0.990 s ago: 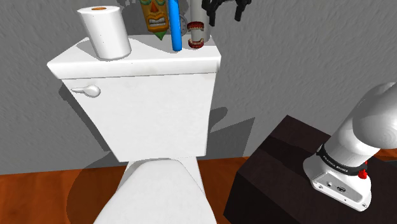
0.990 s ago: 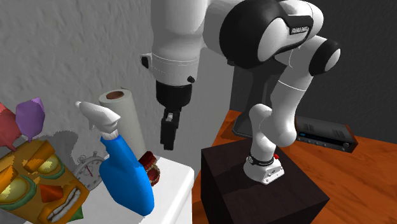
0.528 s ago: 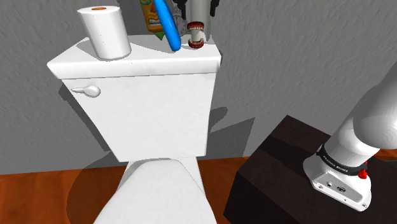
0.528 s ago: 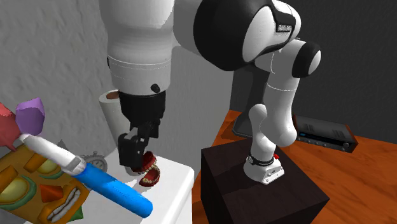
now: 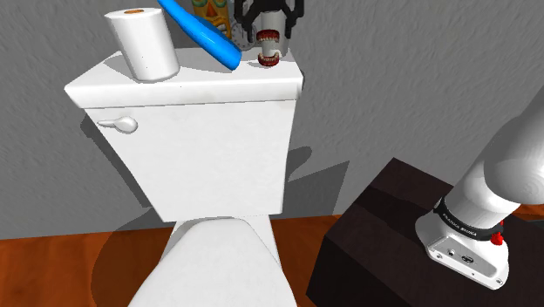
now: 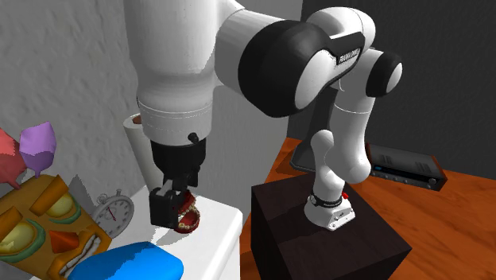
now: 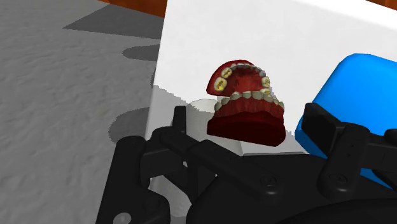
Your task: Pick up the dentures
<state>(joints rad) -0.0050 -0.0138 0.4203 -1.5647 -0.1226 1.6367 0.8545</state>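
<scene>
The dentures (image 5: 268, 50), dark red gums with yellowish teeth, sit open-mouthed on the white toilet tank lid (image 5: 174, 83) near its corner at the shoulder view's right. My black gripper (image 5: 267, 33) has come down over them and is open. In the wrist view the dentures (image 7: 248, 105) lie between the two fingers of the gripper (image 7: 248, 127), with a gap on each side. In the second exterior view the gripper (image 6: 175, 215) stands at lid height against the dentures (image 6: 189, 215).
A blue bottle (image 5: 205, 35) leans over beside the gripper, low across the lid (image 6: 135, 262). A toilet paper roll (image 5: 144, 44), a wooden mask (image 6: 44, 227) and a stopwatch (image 6: 115, 211) also share the lid. The dark stand (image 5: 375, 235) is at the lower right.
The gripper has come down from above the lid to straddle the dentures. The blue bottle, upright a second ago, has tipped over toward the shoulder view's left.
</scene>
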